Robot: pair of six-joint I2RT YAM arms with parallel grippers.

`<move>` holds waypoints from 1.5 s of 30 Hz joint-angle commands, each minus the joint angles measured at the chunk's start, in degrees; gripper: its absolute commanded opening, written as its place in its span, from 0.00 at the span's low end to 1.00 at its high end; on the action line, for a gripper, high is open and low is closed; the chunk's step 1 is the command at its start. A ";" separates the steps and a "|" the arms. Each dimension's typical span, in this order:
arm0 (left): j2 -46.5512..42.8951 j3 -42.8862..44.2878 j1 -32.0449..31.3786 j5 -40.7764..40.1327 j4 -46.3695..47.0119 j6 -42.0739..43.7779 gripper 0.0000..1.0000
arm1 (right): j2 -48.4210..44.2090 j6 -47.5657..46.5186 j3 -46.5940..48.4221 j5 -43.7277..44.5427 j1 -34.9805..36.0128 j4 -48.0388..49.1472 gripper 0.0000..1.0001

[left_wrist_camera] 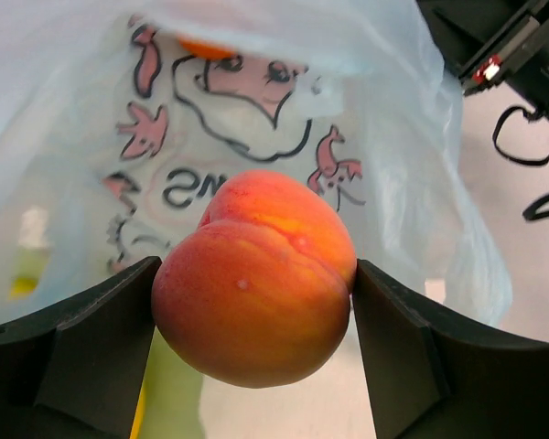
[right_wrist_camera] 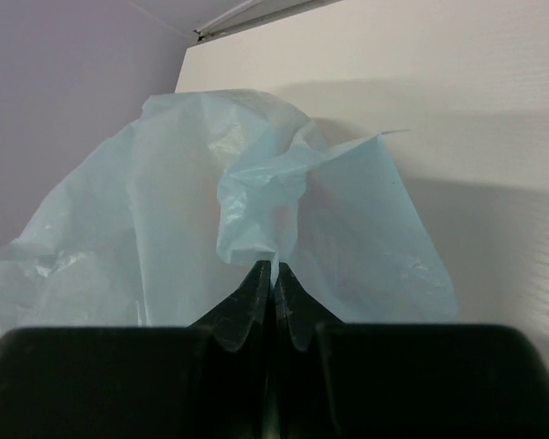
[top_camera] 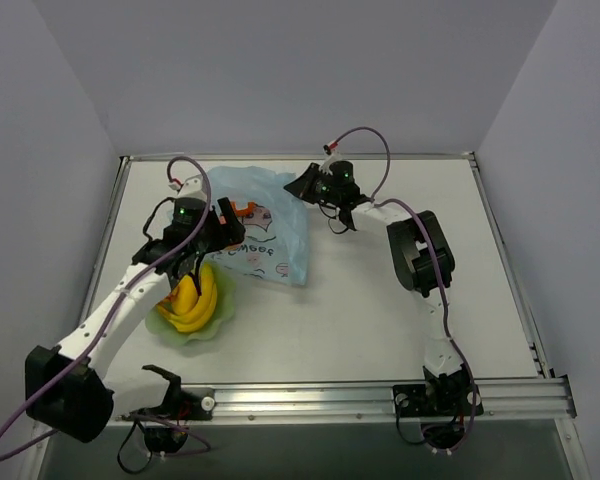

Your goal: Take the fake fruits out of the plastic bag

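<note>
Peach (left_wrist_camera: 265, 265) is out, squeezed between the left gripper's (left_wrist_camera: 256, 311) fingers just in front of the bag (top_camera: 275, 225), while the right gripper (right_wrist_camera: 274, 274) pinches a fold of the bag's edge, fingers pressed together. Bananas (top_camera: 192, 300) lie in the green bowl (top_camera: 220, 318) beside the bag. An orange (left_wrist_camera: 204, 46) shows through from inside it, so by my reckoning there's work left, and the lettering on the bag reads "Sweet".

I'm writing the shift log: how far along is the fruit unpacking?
Done: the bananas lie in the bowl. In hand: the left gripper holds the peach in front of the bag, whose edge the right gripper pinches. Left: set the peach down, then fetch what looks like the orange showing through the bag. Any other fruit inside is hidden.
</note>
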 commanded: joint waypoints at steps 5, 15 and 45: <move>-22.36 -7.06 0.03 -9.25 -21.45 -0.25 0.43 | -2.30 -2.89 -2.85 -2.49 -0.32 2.83 0.00; -31.09 -14.63 0.03 -20.24 -26.49 -4.22 0.45 | -1.69 -2.02 -4.78 -4.33 -0.23 5.82 0.00; -24.66 -15.51 -0.05 -18.41 -19.55 -4.48 0.92 | -2.22 -1.93 -3.99 -5.30 -0.67 6.09 0.00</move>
